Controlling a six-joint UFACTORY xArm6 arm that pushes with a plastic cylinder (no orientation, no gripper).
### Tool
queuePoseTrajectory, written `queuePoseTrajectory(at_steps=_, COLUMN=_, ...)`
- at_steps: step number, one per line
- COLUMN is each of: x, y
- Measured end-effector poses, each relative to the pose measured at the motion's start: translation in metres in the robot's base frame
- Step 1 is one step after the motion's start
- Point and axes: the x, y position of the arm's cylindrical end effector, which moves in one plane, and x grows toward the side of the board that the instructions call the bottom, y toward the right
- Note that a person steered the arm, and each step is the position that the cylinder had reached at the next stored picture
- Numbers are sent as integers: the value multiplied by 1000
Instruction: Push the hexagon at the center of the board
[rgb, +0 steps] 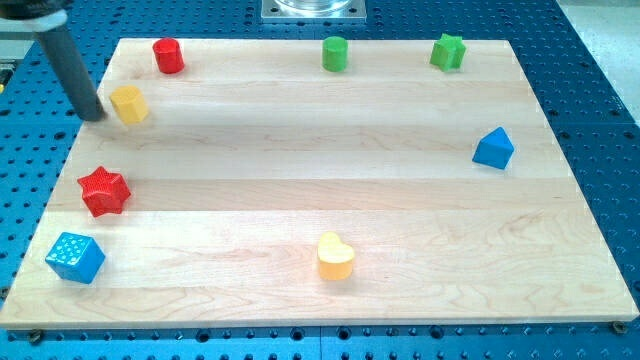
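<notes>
A yellow hexagon block lies near the top left corner of the wooden board. My tip stands just to the left of the hexagon, very close to or touching its left side. The dark rod slants up toward the view's top left corner.
A red cylinder, a green cylinder and a green star line the top edge. A blue triangular block is at the right, a red star and a blue cube at the left, a yellow heart at the bottom middle.
</notes>
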Motion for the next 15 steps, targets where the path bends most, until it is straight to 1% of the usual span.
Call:
queuePoseTrajectory(at_steps=1, x=-8, y=45)
queuePoseTrajectory(at_steps=2, x=32, y=133)
queuePoseTrajectory(at_steps=3, x=87, y=165)
queuePoseTrajectory(at_steps=4, x=141, y=133)
queuePoseTrajectory(at_steps=5, x=167, y=123)
queuePoseTrajectory(at_steps=6, x=182, y=105)
queuePoseTrajectory(at_steps=7, x=153, y=96)
queuePoseTrajectory(at_steps=8, x=113, y=95)
queuePoseTrajectory(at_steps=9, x=128, y=96)
queuePoseTrajectory(at_steps=10, x=184, y=115)
queuePoseTrajectory(at_steps=11, x=202, y=133)
queuePoseTrajectory(at_steps=13, x=76, y=139)
queuePoseTrajectory(at_steps=14, x=63, y=191)
queuePoseTrajectory(at_steps=15, x=84, y=267)
